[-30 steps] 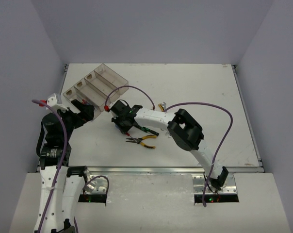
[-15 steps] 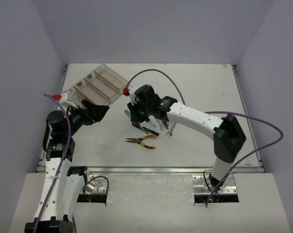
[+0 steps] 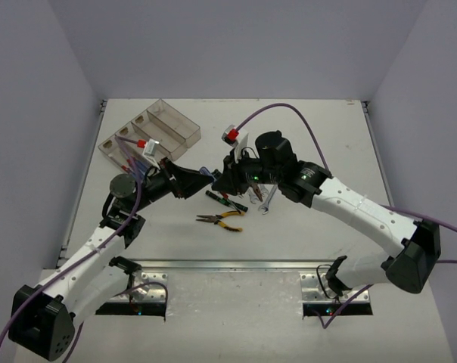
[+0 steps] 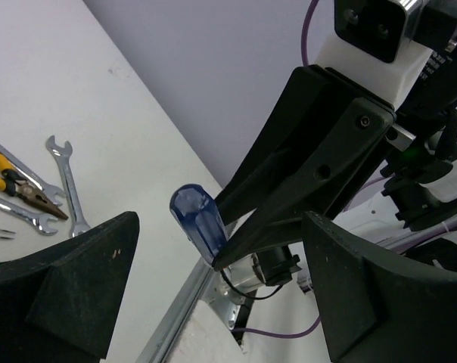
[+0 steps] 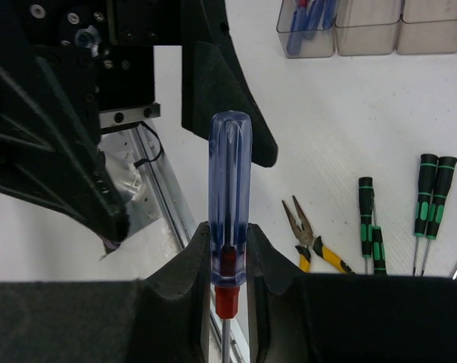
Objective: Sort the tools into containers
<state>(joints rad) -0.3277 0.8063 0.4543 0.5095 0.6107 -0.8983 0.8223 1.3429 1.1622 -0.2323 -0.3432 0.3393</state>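
My right gripper [image 3: 222,178] is shut on a blue-handled screwdriver [image 5: 228,189] near its red collar, held above the table. The handle also shows in the left wrist view [image 4: 198,223]. My left gripper [image 3: 197,181] is open and faces it, its fingers [image 4: 69,295] either side of the handle tip without touching. Yellow-black pliers [image 3: 222,219], green-black screwdrivers [image 3: 227,201] and silver wrenches [image 3: 262,198] lie mid-table. The clear containers [image 3: 168,125] stand at the far left; one bin holds blue and red screwdrivers [image 5: 304,23].
Purple cables loop over both arms. The table's metal front rail [image 3: 236,265] runs below the grippers. White walls enclose the table on three sides.
My left gripper has swung from beside the containers to mid-table and now faces the right gripper. The right arm has shifted right, carrying the blue screwdriver.
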